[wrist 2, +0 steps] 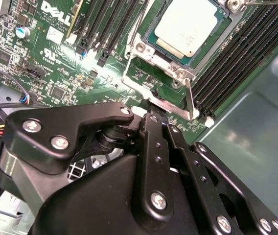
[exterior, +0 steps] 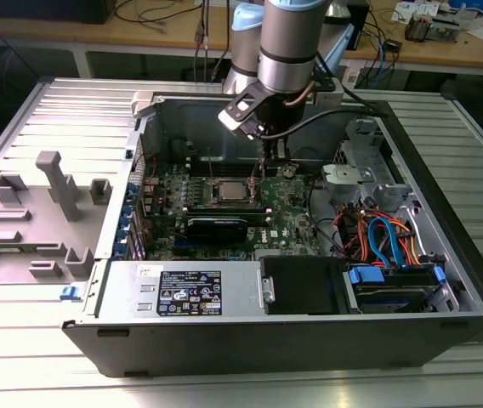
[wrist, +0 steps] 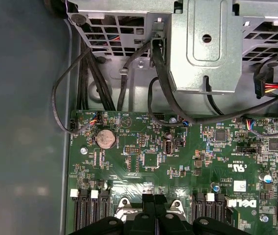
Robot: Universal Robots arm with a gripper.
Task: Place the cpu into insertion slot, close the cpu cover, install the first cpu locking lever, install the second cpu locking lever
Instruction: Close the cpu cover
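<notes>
1. Cpu [wrist 2: 188,27] lies flat in the insertion slot [wrist 2: 140,58], silver top up, on the green motherboard [wrist: 129,122] inside the open pc case [exterior: 199,127].
2. It's square, so we find no real long axis. Its edges run parallel w/ the black memory slots [wrist 2: 107,29] that flank it on both sides.
3. Gripper [wrist 2: 159,120] hangs at the slot's edge, on the exterior view's right of the cpu, w/ its fingers [wrist: 149,205] clenched tight together.
4. A thin silver bar [wrist 2: 191,98] rises along the slot rim, just beside the fingertips. We can't tell if they touch.
5. Around it we see a long black card [exterior: 216,228] near the slot, and orange & blue cables [exterior: 377,238] toward the exterior view's right. A coin cell [wrist: 105,139] sits on the board, and a grey drive cage [wrist: 202,44] stands beyond it.
6. In the second wrist view the gripper's black body blocks the near part of the board, but the cpu top is uncovered.
</notes>
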